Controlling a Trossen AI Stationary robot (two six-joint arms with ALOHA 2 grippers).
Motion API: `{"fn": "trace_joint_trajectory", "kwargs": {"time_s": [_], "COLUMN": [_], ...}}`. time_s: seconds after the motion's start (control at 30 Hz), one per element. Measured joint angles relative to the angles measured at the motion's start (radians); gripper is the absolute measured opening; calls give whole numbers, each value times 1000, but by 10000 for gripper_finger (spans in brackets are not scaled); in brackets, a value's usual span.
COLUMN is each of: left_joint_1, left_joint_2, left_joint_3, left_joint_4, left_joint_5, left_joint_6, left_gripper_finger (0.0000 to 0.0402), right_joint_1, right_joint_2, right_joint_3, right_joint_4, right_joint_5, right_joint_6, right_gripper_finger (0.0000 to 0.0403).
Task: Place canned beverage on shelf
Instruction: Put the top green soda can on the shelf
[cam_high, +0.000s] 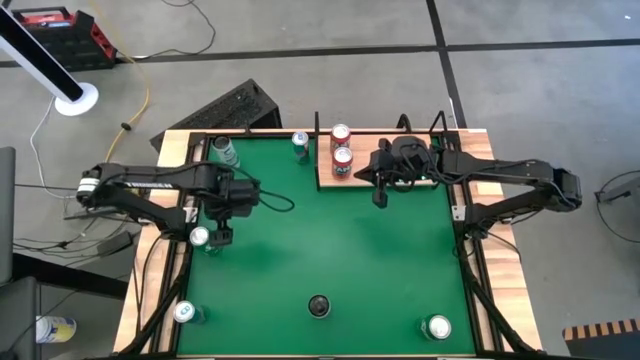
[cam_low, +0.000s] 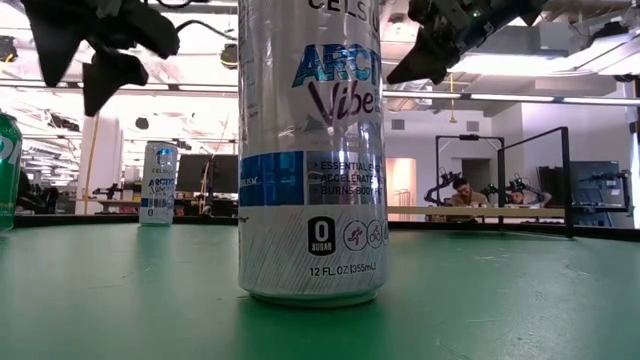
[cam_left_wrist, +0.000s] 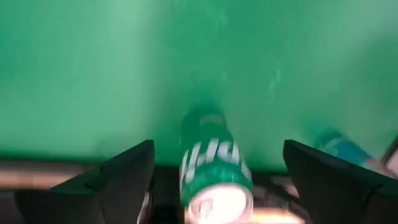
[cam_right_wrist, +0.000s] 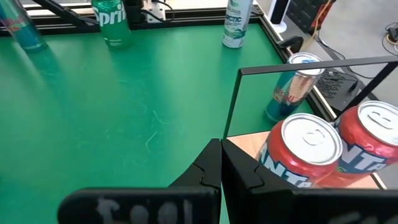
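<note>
Green felt table (cam_high: 330, 250) in a lab with a grey floor, seen from overhead: the shelf (cam_high: 420, 182) sits at the far edge with two red cans (cam_high: 341, 148) already standing on its left end, so part of the job looks done. Loose cans are left on the felt: one by the left gripper (cam_high: 218, 236), a silver can (cam_high: 222, 150) and a blue can (cam_high: 300, 143) at the far edge, two at the near corners. The right gripper (cam_high: 380, 197) hangs over the shelf's front edge, fingers together, holding nothing. Low view: a big silver can (cam_low: 312, 150) fills the middle, another silver can (cam_low: 158, 182) stands further back, both arms are only dark shapes up top, and people sit in the room behind; the shelf is hard to pick out. Left wrist view: fingers (cam_left_wrist: 121, 177) spread wide, straddling the green can (cam_left_wrist: 214, 168) but not touching it; blurry, so whether that can stands or lies is unclear. Right wrist view: closed fingers just beside the red cans (cam_right_wrist: 305, 152) on the shelf; the far post cuts across the blue can (cam_right_wrist: 297, 87). Next pick is probably the left arm's, judging by its open jaws.
</note>
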Motion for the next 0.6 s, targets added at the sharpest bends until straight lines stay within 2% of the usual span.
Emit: {"fn": "trace_joint_trajectory", "kwargs": {"time_s": [0.17, 0.3, 0.47, 0.6], "left_joint_1": [12, -12, -49, -74], "left_joint_2": [81, 124, 160, 162], "left_joint_3": [44, 36, 35, 35], "left_joint_4": [-121, -124, -124, -124], "left_joint_5": [72, 111, 110, 70], "left_joint_6": [-22, -42, -51, -94], "left_gripper_finger": [355, 355, 355, 355], "right_joint_1": [-4, -4, -4, -4], "right_joint_2": [0, 0, 0, 0], "right_joint_3": [0, 0, 0, 0], "right_joint_4": [1, 1, 1, 0], "right_joint_5": [0, 0, 0, 0], "right_joint_6": [0, 0, 0, -2], "right_gripper_finger": [27, 27, 27, 27]}}
